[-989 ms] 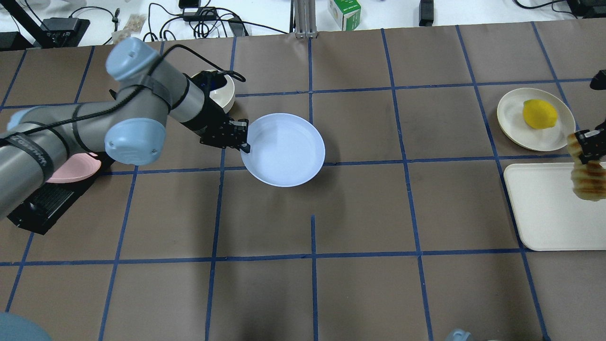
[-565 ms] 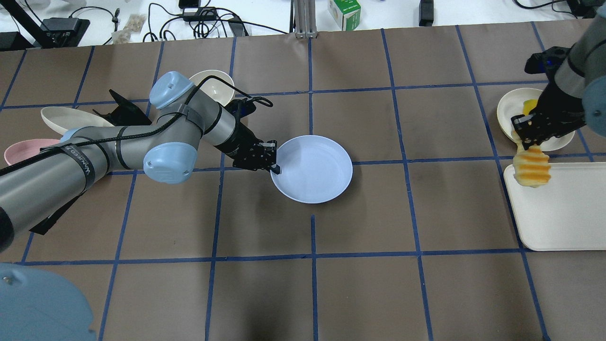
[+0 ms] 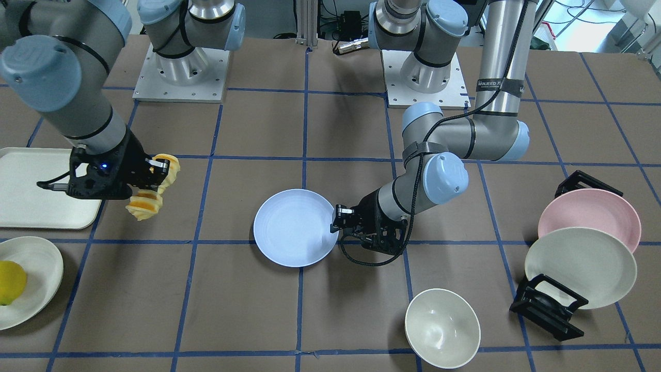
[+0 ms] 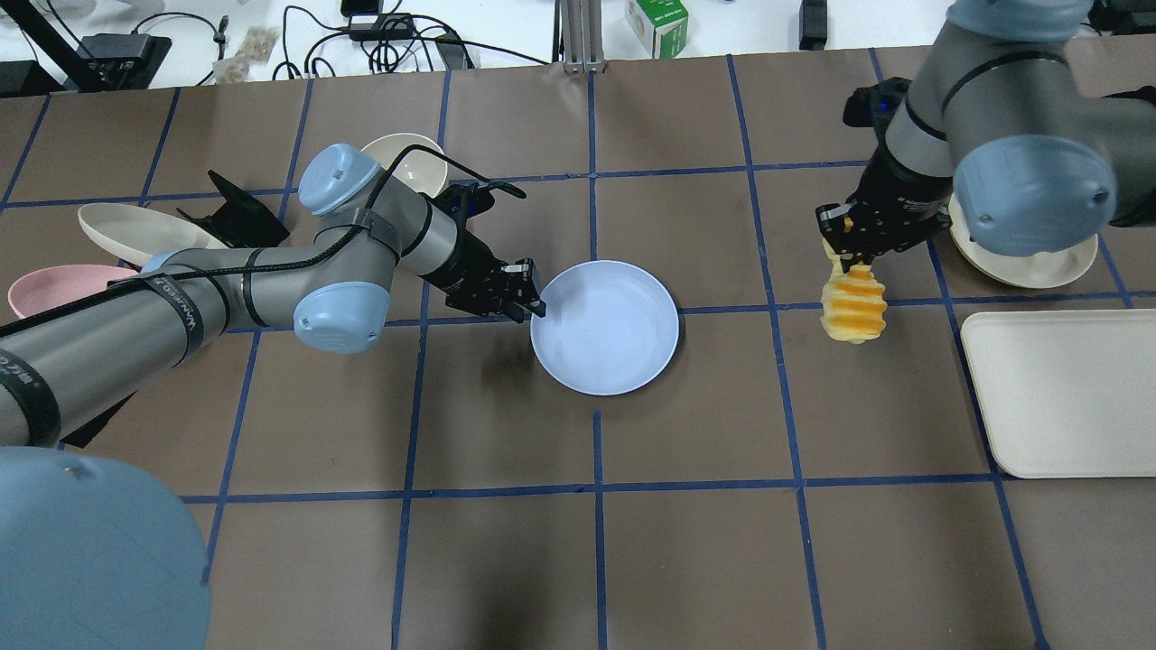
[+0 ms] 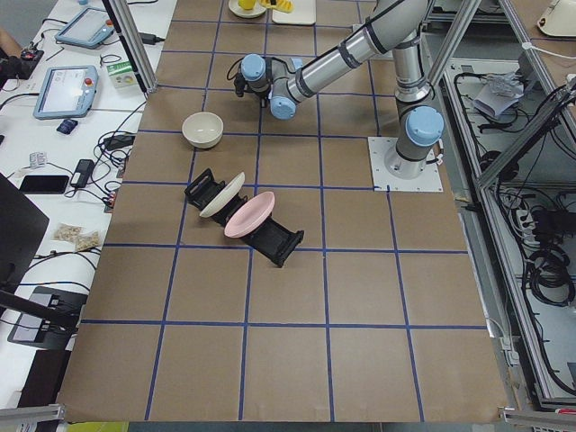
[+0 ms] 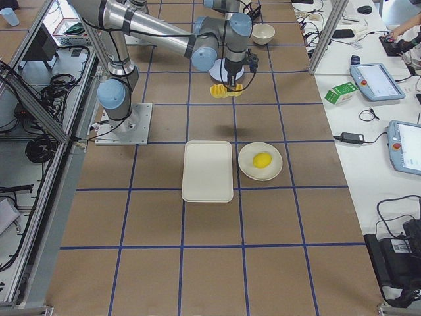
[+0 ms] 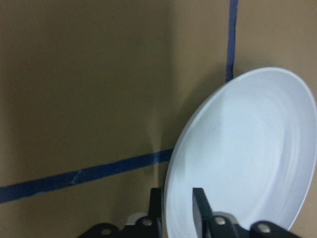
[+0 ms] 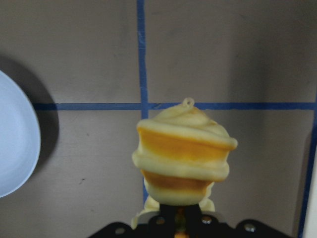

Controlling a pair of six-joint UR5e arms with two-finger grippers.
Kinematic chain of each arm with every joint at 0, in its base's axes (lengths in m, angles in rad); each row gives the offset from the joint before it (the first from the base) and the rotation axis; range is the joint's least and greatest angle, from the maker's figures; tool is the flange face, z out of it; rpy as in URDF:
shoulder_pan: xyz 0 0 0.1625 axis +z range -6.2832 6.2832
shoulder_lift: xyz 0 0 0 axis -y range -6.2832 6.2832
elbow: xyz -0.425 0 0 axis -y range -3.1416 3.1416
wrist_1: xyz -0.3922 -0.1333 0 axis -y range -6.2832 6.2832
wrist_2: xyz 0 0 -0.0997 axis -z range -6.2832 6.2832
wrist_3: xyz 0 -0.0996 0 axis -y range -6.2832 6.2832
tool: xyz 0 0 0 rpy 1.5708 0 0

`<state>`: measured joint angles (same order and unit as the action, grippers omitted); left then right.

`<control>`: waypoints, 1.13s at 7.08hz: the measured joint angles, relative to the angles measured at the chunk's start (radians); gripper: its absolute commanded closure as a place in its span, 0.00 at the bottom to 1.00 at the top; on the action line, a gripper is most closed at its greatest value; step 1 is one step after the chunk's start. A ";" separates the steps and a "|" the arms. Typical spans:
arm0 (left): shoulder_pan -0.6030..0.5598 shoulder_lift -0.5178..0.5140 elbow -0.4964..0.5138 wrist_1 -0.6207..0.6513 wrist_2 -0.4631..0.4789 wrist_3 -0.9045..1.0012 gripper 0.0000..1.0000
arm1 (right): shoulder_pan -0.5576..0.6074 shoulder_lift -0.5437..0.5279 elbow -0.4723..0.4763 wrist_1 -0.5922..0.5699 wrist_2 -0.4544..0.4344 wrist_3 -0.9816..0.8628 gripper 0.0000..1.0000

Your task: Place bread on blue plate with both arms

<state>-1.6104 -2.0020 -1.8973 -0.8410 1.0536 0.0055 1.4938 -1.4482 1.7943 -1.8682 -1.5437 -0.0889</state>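
The blue plate (image 4: 605, 327) lies near the table's middle and also shows in the front view (image 3: 292, 235). My left gripper (image 4: 535, 309) is opening at its left rim, which the left wrist view shows with one finger on each side of the rim (image 7: 247, 148). My right gripper (image 4: 844, 255) is shut on the middle of the bread (image 4: 853, 309), a ridged yellow-orange loaf that hangs down above the table, well to the right of the plate. The right wrist view shows the bread (image 8: 183, 156) end-on, with the plate's edge (image 8: 15, 144) at far left.
A cream tray (image 4: 1057, 397) lies at the right edge. Beyond it a cream plate (image 3: 38, 289) holds a yellow lemon (image 3: 10, 281). A white bowl (image 3: 441, 328) stands behind my left arm. A black rack (image 3: 547, 305) holds a pink plate (image 3: 588, 212) and a cream plate (image 3: 578, 266).
My left gripper has pulled the blue plate right and nearer, to the table's middle. My right arm has carried the bread left, from over the tray to over the open table.
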 measured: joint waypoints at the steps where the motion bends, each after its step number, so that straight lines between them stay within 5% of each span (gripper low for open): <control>1: 0.006 0.026 0.025 -0.012 0.036 0.002 0.00 | 0.048 0.026 -0.010 -0.008 0.013 0.044 1.00; 5: 0.008 0.200 0.283 -0.440 0.286 -0.005 0.00 | 0.272 0.205 -0.164 -0.029 0.037 0.254 1.00; 8: 0.006 0.341 0.356 -0.653 0.438 -0.001 0.00 | 0.389 0.311 -0.194 -0.118 0.038 0.413 1.00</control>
<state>-1.6049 -1.6613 -1.5412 -1.4942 1.4916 0.0048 1.8831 -1.1370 1.6001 -1.9864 -1.5060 0.3243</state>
